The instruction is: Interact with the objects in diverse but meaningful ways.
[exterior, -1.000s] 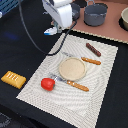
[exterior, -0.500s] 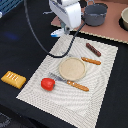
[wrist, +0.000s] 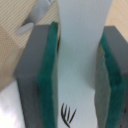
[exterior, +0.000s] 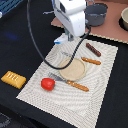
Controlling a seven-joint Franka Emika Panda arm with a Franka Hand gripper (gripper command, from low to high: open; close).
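My gripper [exterior: 64, 39] hangs over the far edge of the striped placemat [exterior: 107, 82]. In the wrist view the green pads [wrist: 50, 75] are shut on a white oblong piece [wrist: 82, 55] with a small dark mark; in the exterior view the piece [exterior: 60, 39] shows white and blue below the hand. A red tomato [exterior: 47, 84] sits on the mat's near left part. A dark brown sausage stick [exterior: 93, 49] lies at the mat's far right. A yellow-orange ridged bread slab [exterior: 13, 78] lies on the dark table at the exterior view's left.
A tan plate [exterior: 73, 69] sits mid-mat, with an orange stick [exterior: 91, 61] beside it and an orange-handled knife [exterior: 75, 84] in front. A grey pot [exterior: 96, 14] and a bowl [exterior: 124, 19] stand at the back right. A black cable [exterior: 37, 47] loops down from the arm.
The arm has shifted a little toward the exterior view's right. The objects on the mat have not moved.
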